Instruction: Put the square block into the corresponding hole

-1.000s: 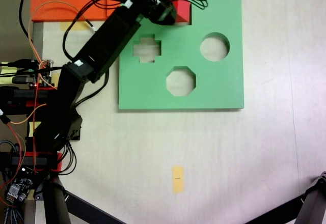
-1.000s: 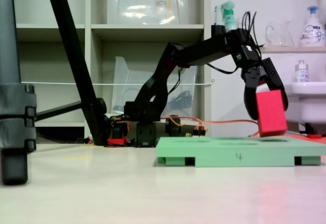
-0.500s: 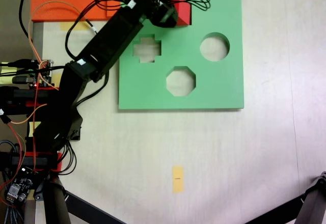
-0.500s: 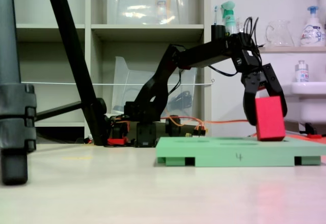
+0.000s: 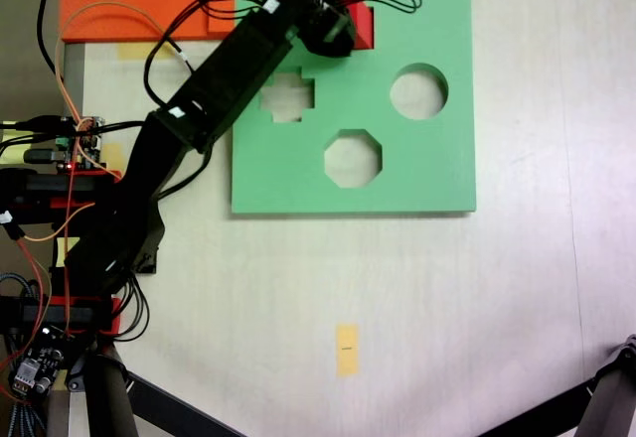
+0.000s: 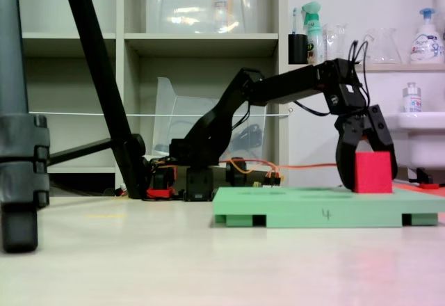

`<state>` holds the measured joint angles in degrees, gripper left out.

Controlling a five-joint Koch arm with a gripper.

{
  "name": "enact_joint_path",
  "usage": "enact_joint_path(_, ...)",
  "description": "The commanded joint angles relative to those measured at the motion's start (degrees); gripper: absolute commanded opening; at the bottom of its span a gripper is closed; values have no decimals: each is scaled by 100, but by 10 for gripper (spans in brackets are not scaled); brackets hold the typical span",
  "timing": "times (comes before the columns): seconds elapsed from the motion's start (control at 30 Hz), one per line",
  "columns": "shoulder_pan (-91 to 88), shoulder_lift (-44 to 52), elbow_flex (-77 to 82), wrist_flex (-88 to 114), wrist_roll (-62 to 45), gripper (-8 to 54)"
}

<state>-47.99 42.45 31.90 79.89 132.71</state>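
Note:
The square block, a bright red cube [image 5: 362, 26] [image 6: 373, 172], stands upright at the far edge of the green foam board [image 5: 417, 164] [image 6: 306, 206]. Its lower part is sunk below the board's top face. The square hole is hidden under the cube and the gripper head. My gripper [image 5: 350, 22] [image 6: 367, 170] reaches down over the cube, one black finger [image 6: 345, 167] on each side, shut on it. The arm stretches in from the lower left of the top-down fixed view.
The board also has a cross-shaped cutout [image 5: 286, 95], a round one [image 5: 418, 90] and an octagonal one [image 5: 353, 158]. Orange foam slabs [image 5: 139, 0] lie beside the board's far left corner. Yellow tape [image 5: 346, 348] marks the table. A tripod leg [image 6: 97, 76] and shelves stand behind.
The cube went from hanging tilted above the board to standing upright and lower, partly sunk in. The gripper came down with it and the arm stretched further out.

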Motion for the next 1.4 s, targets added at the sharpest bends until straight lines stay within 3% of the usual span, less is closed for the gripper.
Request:
enact_joint_path(0.0, -53, 44, -290, 62, -53, 310)
enact_joint_path(0.1, -79, 9, -308, 70, -26, 434)
enact_joint_path(0.13, -79, 18, -343, 70, -26, 504)
enact_joint_path(0.17, -88, 35, -404, 79, -9, 521)
enact_joint_path(0.33, -53, 334, -510, 422, -26, 522)
enact_joint_path(0.53, 53, 1890, -492, 1688, -1063, 520)
enact_joint_path(0.7, 1028, 3779, 404, 2057, -3612, 519)
enact_joint_path(0.9, 2496, 4658, 1178, 1740, -7277, 511)
enact_joint_path(0.97, 2865, 5027, 2057, 1072, -8086, 511)
enact_joint_path(1.13, 3630, 6979, 6645, -3401, -9466, 388)
enact_joint_path(1.37, 4474, 7400, 10046, -6196, -11145, 388)
